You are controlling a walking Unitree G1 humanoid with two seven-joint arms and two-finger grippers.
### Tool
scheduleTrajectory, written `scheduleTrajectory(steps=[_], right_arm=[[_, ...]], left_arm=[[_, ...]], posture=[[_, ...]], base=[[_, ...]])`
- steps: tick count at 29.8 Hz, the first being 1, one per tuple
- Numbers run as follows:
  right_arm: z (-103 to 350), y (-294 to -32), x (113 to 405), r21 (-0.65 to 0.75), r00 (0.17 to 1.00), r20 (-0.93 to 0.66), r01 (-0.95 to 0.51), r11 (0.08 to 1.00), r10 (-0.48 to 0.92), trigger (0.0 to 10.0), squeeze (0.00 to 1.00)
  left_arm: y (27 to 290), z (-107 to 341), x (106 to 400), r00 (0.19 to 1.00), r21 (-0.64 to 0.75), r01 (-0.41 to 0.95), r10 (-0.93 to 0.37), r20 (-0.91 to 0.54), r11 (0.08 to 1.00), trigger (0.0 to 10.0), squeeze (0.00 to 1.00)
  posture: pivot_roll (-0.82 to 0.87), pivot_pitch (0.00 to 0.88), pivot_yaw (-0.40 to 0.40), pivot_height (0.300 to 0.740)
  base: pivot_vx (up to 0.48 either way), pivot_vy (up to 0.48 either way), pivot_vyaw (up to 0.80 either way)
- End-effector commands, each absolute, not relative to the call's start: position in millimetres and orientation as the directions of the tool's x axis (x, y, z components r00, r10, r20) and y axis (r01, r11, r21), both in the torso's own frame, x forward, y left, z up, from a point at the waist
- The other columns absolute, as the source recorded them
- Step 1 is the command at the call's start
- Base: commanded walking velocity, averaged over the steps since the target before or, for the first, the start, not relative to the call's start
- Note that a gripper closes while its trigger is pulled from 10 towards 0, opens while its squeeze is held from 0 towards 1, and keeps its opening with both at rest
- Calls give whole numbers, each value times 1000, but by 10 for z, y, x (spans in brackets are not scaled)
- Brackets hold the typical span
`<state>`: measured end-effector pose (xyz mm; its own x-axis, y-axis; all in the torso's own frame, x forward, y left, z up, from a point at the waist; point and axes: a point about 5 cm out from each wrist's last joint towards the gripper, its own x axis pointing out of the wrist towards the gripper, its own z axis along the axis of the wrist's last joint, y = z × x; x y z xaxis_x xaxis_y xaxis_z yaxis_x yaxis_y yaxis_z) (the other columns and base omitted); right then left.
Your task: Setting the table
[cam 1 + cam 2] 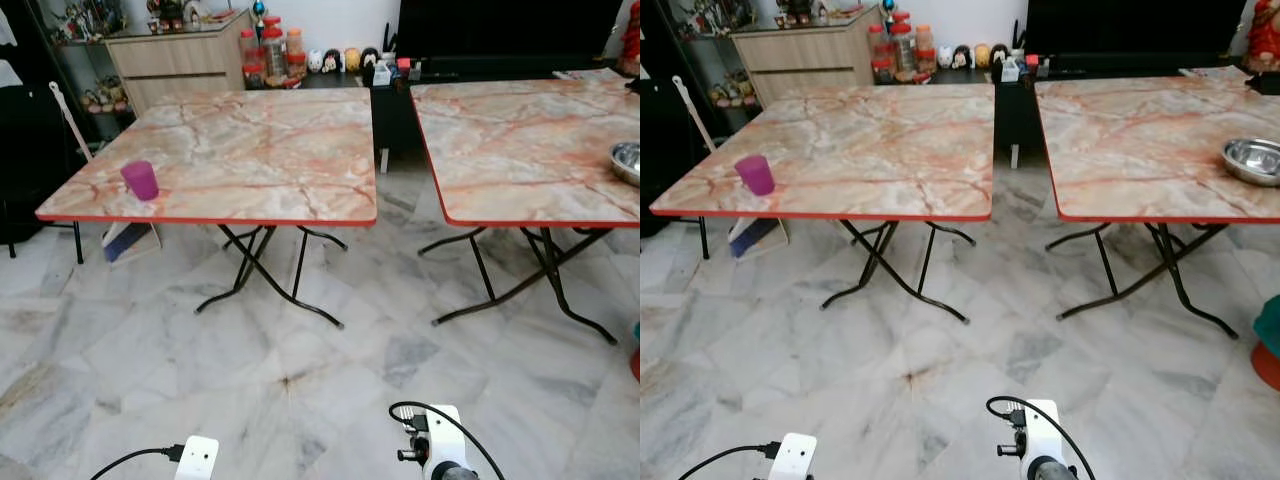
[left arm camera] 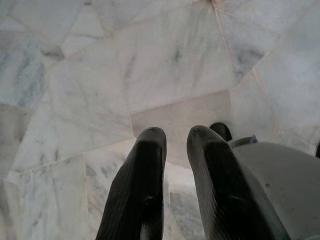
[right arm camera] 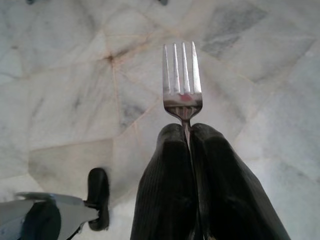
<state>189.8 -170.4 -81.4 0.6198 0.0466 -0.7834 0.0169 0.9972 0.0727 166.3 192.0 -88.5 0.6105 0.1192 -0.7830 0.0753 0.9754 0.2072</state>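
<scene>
- Right gripper (image 3: 189, 131) is clamped on a fork (image 3: 182, 82), held low over the marble floor (image 1: 300, 380), well short of both tables.
- Left gripper (image 2: 175, 137) is nearly closed, a narrow gap between fingers, nothing held; arm moving.
- Fork's long axis runs in line with the fingers, tines pointing out past the tips.
- Judgement: carry it steady, then lay it flat near a table (image 1: 890, 150) edge; purple cup (image 1: 755, 174) sits by the front left corner, steel bowl (image 1: 1254, 160) on the other table (image 1: 1140, 140).

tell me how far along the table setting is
Early. Already out: a purple cup on the left table and a metal bowl on the right table. In hand: the right gripper holds a fork over the floor. Left: placing it; the left gripper carries nothing.
</scene>
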Motion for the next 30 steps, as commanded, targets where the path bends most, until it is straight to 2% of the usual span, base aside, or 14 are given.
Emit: scheduleTrajectory(steps=[1, 20, 27, 30], right_arm=[[-798, -1690, 1934, 77, 625, -779, 20, 997, 48, 10000, 0], [-802, -1675, 1930, 83, 625, -780, 38, 996, 41, 10000, 0], [-816, -1672, 1904, 70, 614, -788, 11, 997, 48, 10000, 0], [-809, -1669, 1918, 70, 616, -787, 11, 997, 49, 10000, 0]], left_arm=[[1948, -880, 1673, 605, 207, 57, 131, -785, 977, 10000, 0], [1960, -882, 1668, 600, 211, 56, 136, -788, 976, 10000, 0], [1986, -874, 1675, 604, 231, 58, 150, -783, 971, 10000, 0], [1991, -879, 1665, 601, 233, 71, 145, -786, 970, 10000, 0]], posture=[[3, 6, 47, 740], [-1, 20, 58, 740], [16, 0, 52, 740], [15, 0, 52, 740]], base=[[409, 0, 0], [417, 0, 0], [0, 0, 0], [0, -297, 0]])
